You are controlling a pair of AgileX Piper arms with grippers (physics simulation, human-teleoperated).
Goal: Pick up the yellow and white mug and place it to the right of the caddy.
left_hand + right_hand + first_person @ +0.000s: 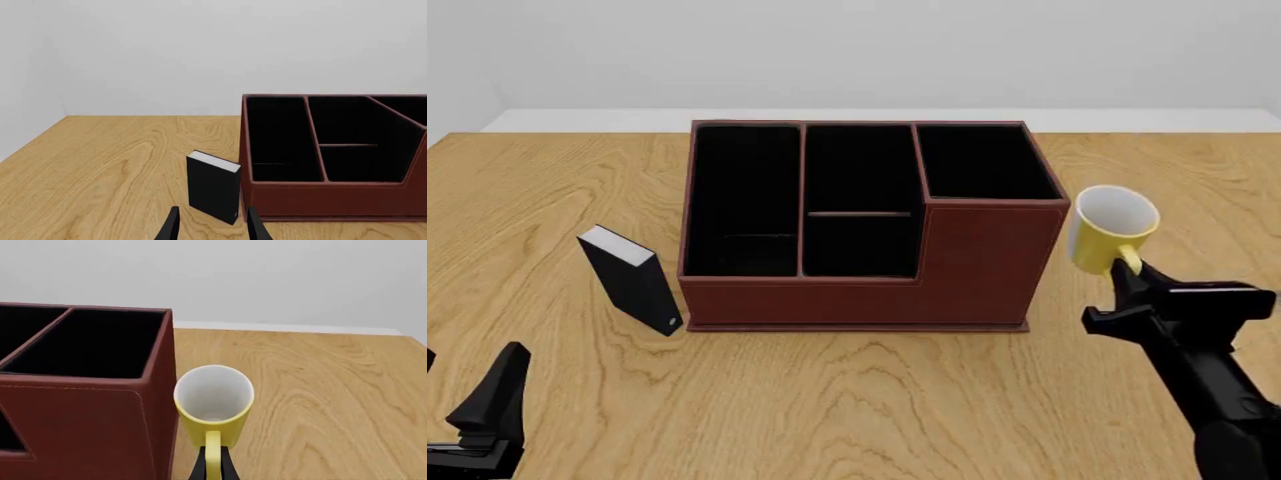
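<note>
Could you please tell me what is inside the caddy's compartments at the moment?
The caddy shows only black walls and floors; nothing appears inside. Its front wall covers the lowest part of the compartments.

Small black white-topped block [631,279] upright on wooden table [868,400]

No text, label, brand, number or sign can be read on anything here, neither on the reddish-brown rectangular caddy [868,270] nor on anything around it.
</note>
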